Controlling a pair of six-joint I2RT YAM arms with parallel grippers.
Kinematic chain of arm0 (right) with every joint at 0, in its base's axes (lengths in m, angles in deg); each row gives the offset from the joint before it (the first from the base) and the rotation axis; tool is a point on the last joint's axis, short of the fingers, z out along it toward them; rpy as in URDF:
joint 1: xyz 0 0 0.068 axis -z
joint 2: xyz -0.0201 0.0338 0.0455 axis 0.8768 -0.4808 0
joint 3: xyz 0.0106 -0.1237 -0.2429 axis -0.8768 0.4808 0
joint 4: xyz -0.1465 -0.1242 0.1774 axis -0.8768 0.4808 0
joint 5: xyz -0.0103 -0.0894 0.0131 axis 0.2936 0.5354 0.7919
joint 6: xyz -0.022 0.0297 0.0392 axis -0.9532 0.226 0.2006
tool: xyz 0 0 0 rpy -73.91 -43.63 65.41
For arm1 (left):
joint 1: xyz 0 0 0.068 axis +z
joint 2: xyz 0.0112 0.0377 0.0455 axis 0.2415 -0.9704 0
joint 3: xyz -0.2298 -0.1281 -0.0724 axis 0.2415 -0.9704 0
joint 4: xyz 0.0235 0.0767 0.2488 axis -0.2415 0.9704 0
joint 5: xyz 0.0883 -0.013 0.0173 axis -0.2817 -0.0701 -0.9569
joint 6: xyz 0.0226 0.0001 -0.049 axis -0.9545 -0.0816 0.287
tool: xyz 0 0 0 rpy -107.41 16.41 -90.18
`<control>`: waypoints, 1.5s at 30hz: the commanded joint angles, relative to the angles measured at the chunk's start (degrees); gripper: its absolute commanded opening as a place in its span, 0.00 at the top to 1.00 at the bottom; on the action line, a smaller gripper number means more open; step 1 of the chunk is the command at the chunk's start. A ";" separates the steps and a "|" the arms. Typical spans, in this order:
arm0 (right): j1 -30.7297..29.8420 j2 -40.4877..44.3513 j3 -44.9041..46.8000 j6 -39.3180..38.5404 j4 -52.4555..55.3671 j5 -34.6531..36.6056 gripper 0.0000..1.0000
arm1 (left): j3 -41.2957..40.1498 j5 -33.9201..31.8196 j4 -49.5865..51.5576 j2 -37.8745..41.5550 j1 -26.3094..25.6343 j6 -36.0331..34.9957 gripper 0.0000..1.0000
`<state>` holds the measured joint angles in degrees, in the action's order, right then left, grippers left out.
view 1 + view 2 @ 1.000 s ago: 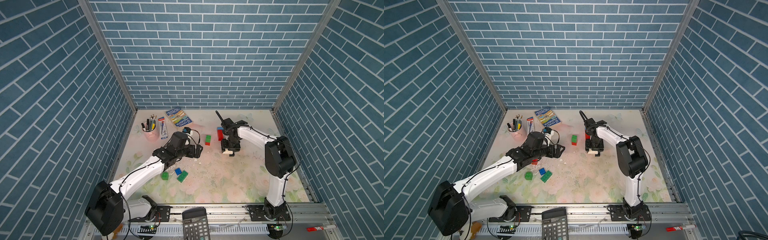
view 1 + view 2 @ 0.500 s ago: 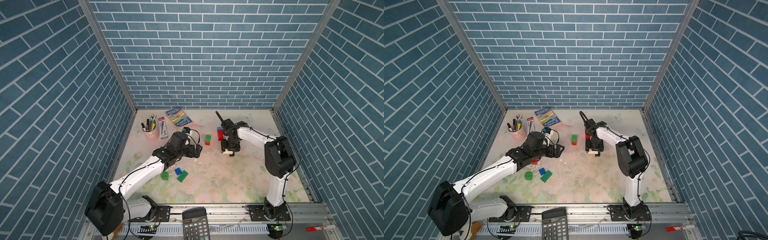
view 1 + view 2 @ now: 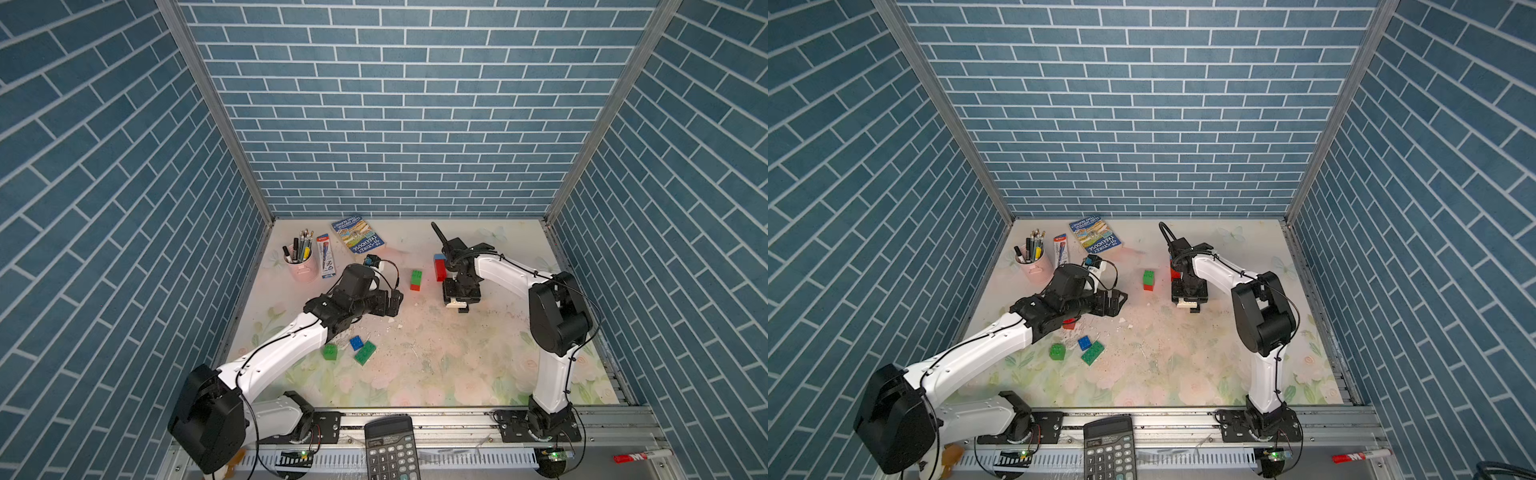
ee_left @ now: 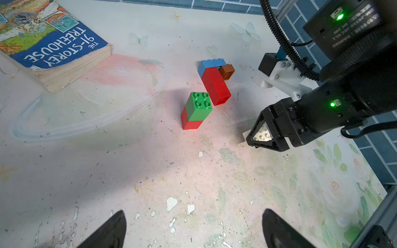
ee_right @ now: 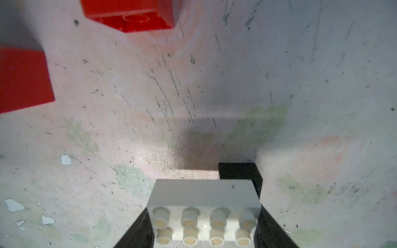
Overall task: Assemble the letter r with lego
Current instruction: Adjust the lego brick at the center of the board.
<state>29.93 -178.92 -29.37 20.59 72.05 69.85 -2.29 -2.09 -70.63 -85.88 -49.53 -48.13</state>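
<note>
Three walls w/ blue brick-pattern covering, white mortar lines: back wall point(image 3: 407, 124), left side wall point(image 3: 104, 208), right side wall point(image 3: 685, 208), meeting at two grey metal corner posts point(image 3: 216, 112). Floor of the cell = pale floral-print tabletop point(image 3: 436, 365), pink & green flowers, scuffed, black marks, paint chipped in spots. Silver aluminium rail point(image 3: 449, 424) runs along the front edge. Bkgd clutter: blue-cover paperback book point(image 3: 357, 235) flat nr back wall, pink pen cup point(image 3: 305, 270) w/ pens near it, black calculator point(image 3: 390, 449) at the rail, red marker point(image 3: 640, 456) front right. Light even, shadows soft
</note>
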 commanded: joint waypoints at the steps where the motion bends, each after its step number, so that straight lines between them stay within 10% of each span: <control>1: 0.06 -1.50 2.03 1.64 -0.60 0.83 0.83 | 0.95 -0.90 1.27 1.10 -0.14 -0.77 0.00; 45: -1.97 2.31 2.31 4.52 -0.20 3.97 0.80 | 0.51 0.07 1.73 1.76 0.83 -1.81 0.00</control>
<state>28.51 -177.94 -27.66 22.95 69.85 71.88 -2.29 -2.05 -69.80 -84.90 -49.04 -49.16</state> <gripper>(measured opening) 0.650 0.995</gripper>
